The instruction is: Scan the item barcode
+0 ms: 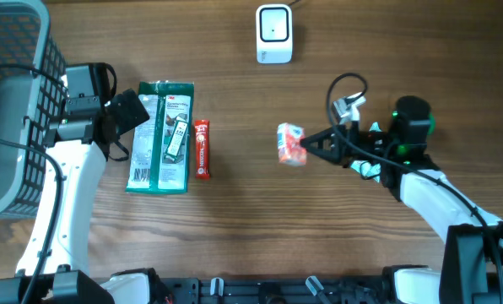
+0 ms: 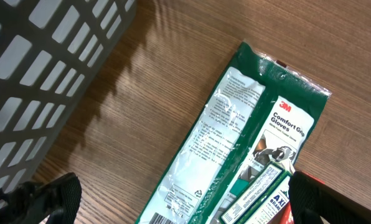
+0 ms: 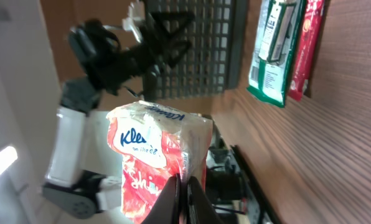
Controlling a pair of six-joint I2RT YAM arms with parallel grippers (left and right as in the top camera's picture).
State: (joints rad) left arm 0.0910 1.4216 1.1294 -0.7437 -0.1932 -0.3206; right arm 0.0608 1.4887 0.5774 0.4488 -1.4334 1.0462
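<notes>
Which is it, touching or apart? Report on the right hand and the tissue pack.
Touching. The right wrist view shows the right hand shut on the lower edge of the tissue pack, pinching its wrapper.

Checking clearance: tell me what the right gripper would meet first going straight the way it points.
Beyond the Kleenex pack the right gripper holds, the left gripper; it rides high, above the red snack bar and the 3M gloves pack.

Mock shop checkout at a robot test station: a grey plastic basket (image 1: 15,101), white barcode scanner (image 1: 274,34) and packaged goods, namely 3M gloves (image 1: 159,135), a red wrapped bar (image 1: 202,149) and Kleenex tissues (image 1: 291,143), shared a wooden table (image 1: 235,236) with the robot's left arm (image 1: 66,194) and right arm (image 1: 433,192).
</notes>
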